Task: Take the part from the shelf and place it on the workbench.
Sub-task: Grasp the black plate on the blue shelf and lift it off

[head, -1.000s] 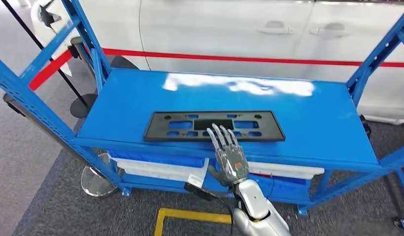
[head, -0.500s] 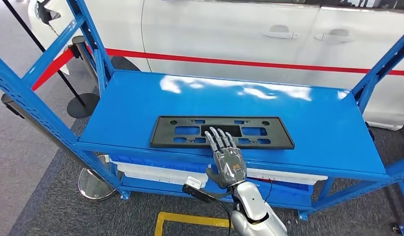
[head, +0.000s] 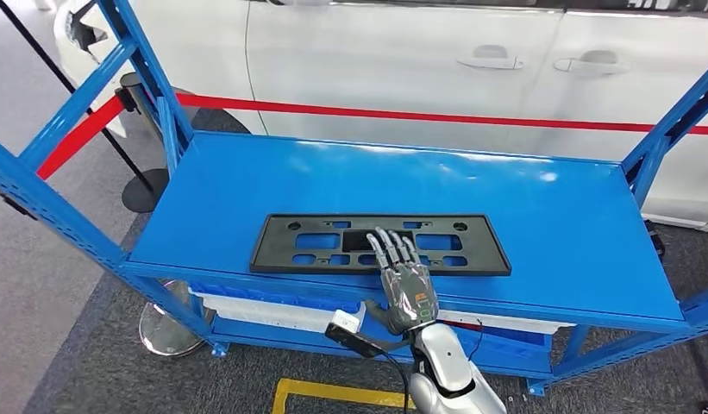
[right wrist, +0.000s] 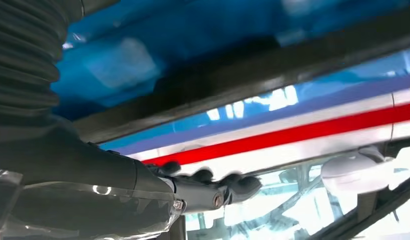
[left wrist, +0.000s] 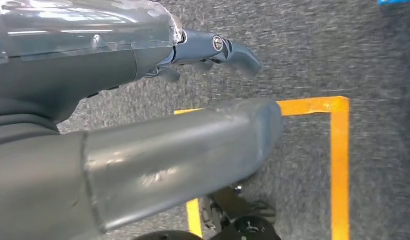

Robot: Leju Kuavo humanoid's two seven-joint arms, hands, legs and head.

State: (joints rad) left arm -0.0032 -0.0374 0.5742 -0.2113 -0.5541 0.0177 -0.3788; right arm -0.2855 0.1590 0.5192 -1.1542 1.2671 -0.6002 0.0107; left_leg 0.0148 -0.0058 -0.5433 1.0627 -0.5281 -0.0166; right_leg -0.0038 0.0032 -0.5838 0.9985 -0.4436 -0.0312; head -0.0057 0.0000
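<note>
So the flat black rectangular plastic part with the cut-out slots [head: 380, 245] is lying flat on the glossy blue metal shelf [head: 557, 224], close to the shelf's front edge, and its long axis is running side to side across the robot's view. That's the bit that matters here: the right hand [head: 404, 285] is coming in from the front, square to that long axis, so it's meeting the part's near long edge roughly at the middle of its length.

The hand is reaching out palm down with its fingers [head: 391, 248] stretched straight and slightly fanned, the tips lying over the dark recess in the middle of the part. It isn't gripping anything. From the head view I honestly can't tell if the tips are pressing on the plastic or just hovering above it.

The left hand [left wrist: 212, 50] is hanging down over the grey carpet [left wrist: 302, 50] by the yellow floor tape [left wrist: 337, 165], nowhere near the shelf, nothing held, though how its fingers are set I can't make out. So the right hand is clearly the nearer one, and I'd guess it's the one going for the near edge.
</note>
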